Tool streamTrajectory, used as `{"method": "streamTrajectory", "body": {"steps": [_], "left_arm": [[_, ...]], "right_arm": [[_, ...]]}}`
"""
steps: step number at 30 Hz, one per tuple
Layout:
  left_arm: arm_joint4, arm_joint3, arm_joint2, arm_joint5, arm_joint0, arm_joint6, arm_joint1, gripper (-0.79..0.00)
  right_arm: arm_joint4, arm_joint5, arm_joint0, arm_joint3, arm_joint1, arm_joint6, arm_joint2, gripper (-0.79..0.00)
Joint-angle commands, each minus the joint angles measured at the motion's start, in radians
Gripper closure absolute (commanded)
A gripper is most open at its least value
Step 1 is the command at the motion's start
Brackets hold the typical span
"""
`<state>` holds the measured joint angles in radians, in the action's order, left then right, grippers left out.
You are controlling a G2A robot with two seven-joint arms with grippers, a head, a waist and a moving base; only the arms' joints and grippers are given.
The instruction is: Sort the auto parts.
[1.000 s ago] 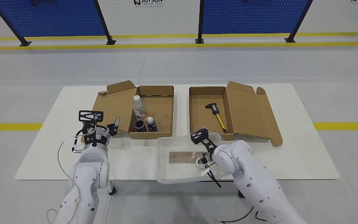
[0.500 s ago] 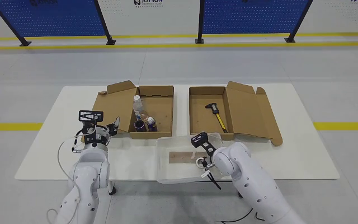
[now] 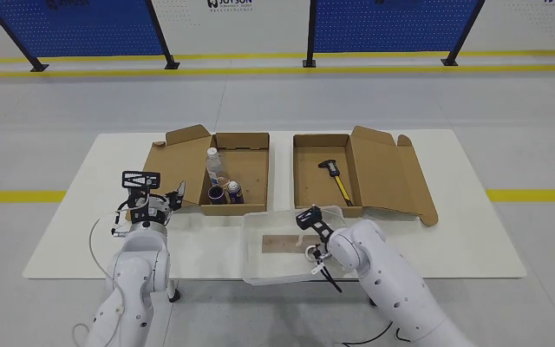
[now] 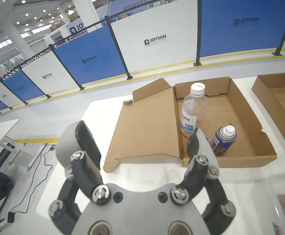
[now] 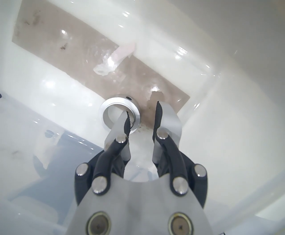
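silver ring [image 5: 118,100] lying in clear bin [image 3: 260,265]

- A white tabletop [image 3: 486,247] is set on a pale grey, glossy floor [image 3: 277,100].
- Two yellow lines are painted on the floor. One [image 3: 260,71] is laid beyond the tabletop's far edge, along the foot of the partitions. The other [image 3: 26,196] is seen at both the left and right edges of the tabletop.
- The area is closed off by perforated partition panels, alternately blue [image 3: 78,26] and white [image 3: 234,30], held by black posts [image 3: 159,33].
- Behind the partitions, a high ceiling with small bright lamps [image 4: 26,14] and a white column [image 4: 11,31] are shown.
- Off the tabletop's left edge, a second white table [image 4: 6,126] is placed, with a black cable [image 4: 31,178] laid on the floor beside it.
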<state>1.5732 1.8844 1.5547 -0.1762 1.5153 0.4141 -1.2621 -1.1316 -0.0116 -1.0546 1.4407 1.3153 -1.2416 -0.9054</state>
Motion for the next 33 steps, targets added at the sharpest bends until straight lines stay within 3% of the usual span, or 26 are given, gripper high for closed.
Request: {"method": "streamTrajectory", "body": {"steps": [1, 6, 12, 21, 33], "left_arm": [[0.000, 0.000, 0.000, 0.000, 0.000, 0.000, 0.000, -0.785], [0.000, 0.000, 0.000, 0.000, 0.000, 0.000, 0.000, -0.785], [0.000, 0.000, 0.000, 0.000, 0.000, 0.000, 0.000, -0.785], [0.000, 0.000, 0.000, 0.000, 0.000, 0.000, 0.000, -0.785], [0.000, 0.000, 0.000, 0.000, 0.000, 0.000, 0.000, -0.785]], "right_arm": [[0.001, 0.001, 0.003, -0.006, 0.002, 0.001, 0.004, -0.234], [0.007, 0.006, 0.015, -0.024, 0.007, 0.000, 0.014, -0.206], [0.010, 0.009, 0.024, -0.041, 0.011, 0.001, 0.022, 0.000], [0.020, 0.005, 0.017, -0.019, 0.011, 0.015, 0.008, 0.000], [0.069, -0.012, -0.048, 0.150, -0.007, 0.041, -0.083, 0.000]]}}
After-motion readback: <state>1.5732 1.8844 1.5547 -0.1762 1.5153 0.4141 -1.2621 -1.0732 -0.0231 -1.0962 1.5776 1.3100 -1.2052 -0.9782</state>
